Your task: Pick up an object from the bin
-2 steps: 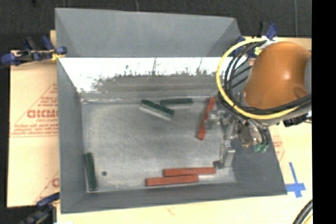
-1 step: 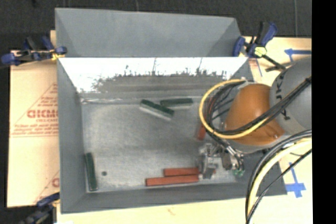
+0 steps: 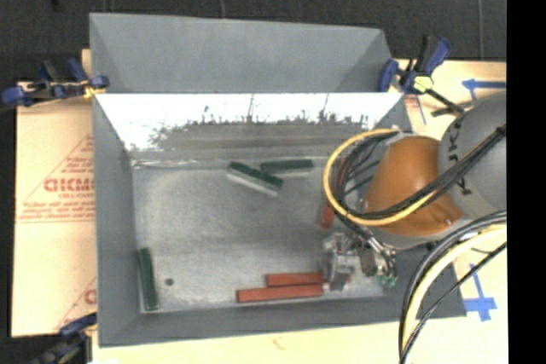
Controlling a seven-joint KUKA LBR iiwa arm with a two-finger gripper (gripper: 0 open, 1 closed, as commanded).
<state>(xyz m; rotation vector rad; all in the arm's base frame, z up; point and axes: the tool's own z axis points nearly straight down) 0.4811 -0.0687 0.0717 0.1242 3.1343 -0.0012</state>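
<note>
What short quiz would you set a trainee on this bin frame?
1. How many green bars lie in the bin?
2. Which lies nearest the end effector? A) the two red-brown bars at the front; B) the single green bar along the left wall; C) the overlapping green pair towards the back.
3. True or false: the end effector is at the bin's left side.

Key: 1) three; 2) A; 3) false, it is at the front right.
</note>
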